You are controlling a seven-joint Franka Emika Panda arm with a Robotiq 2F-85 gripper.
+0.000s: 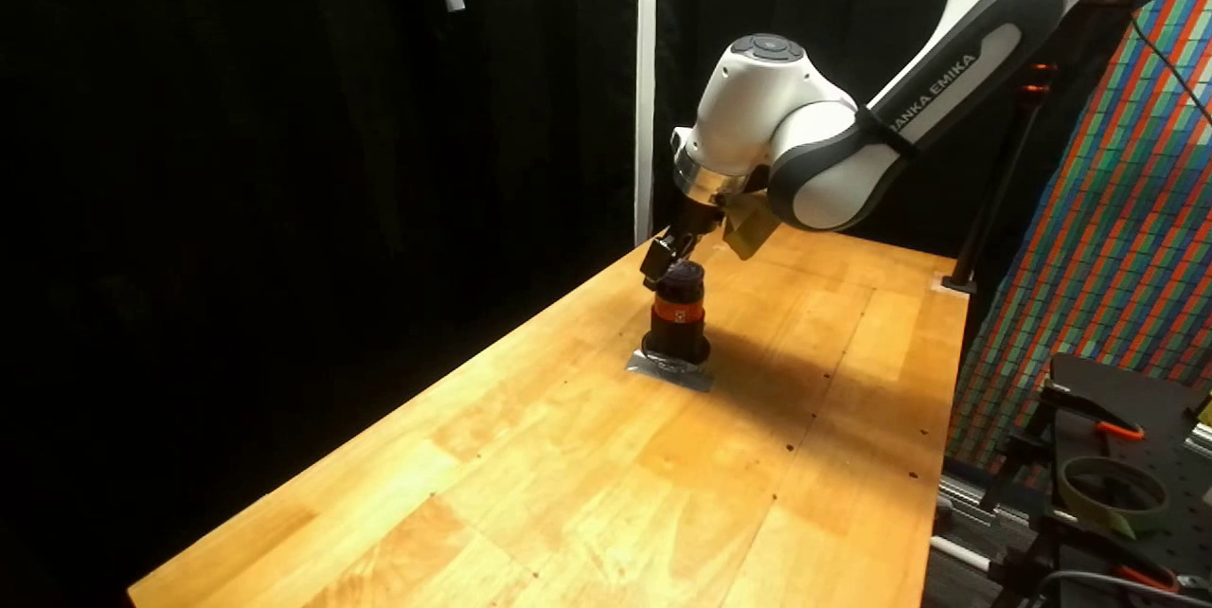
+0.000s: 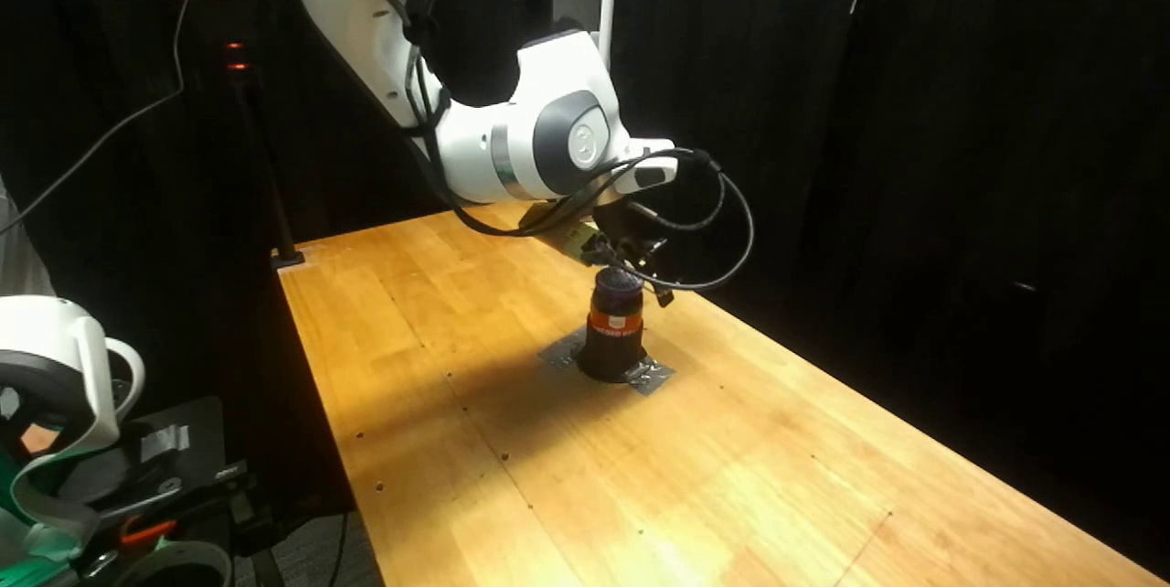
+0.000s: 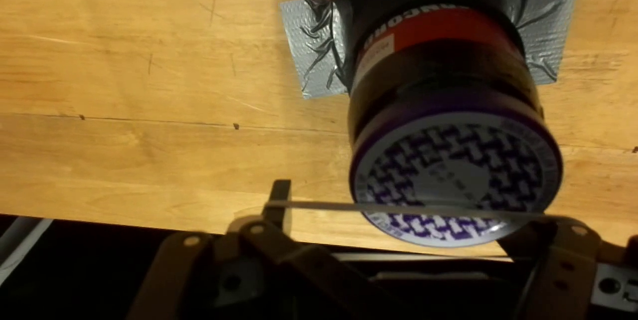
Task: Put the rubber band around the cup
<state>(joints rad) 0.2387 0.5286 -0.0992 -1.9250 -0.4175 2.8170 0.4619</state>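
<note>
The cup [image 1: 679,312] is a dark, jar-like cylinder with a reddish-orange label. It stands upright on the wooden table and shows in both exterior views [image 2: 615,324]. In the wrist view the cup [image 3: 438,61] has a purple-and-white patterned top. My gripper [image 3: 403,218] is open, its fingers wide apart, just above and beside the cup's top; it also shows in both exterior views [image 1: 668,259] [image 2: 635,272]. A thin tan rubber band [image 3: 319,206] is stretched between the fingers and crosses in front of the cup's top. I cannot tell whether it touches the cup.
Silver tape [image 3: 321,56] holds the cup's base to the table [image 1: 568,456]. The table's edge lies close behind the cup, with dark curtains beyond. A cable loop [image 2: 745,230] hangs from the wrist. A side cart [image 1: 1098,390] holds a tape roll [image 1: 1113,490].
</note>
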